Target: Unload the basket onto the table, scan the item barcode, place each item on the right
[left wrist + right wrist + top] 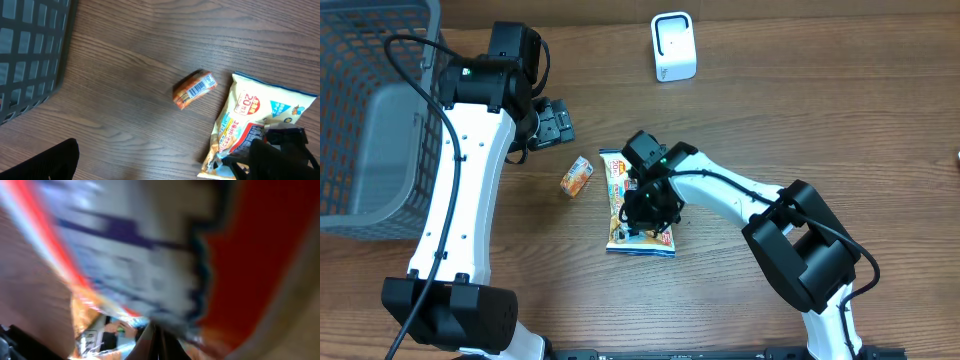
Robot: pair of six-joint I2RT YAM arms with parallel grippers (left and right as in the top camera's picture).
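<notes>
Grasp step: R gripper [644,222] was pinched shut on snack bag [619,178] lying flat on table [840,110], L gripper [555,122] spread wide, idle; next probably needs lift w/ barcode turned toward scanner [673,47].

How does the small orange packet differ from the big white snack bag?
The small orange packet is smaller than the flat white snack bag. The packet lies free, barcode up; the bag is pinched by the shut right gripper, no barcode showing. Both rest on the wooden table.
</notes>
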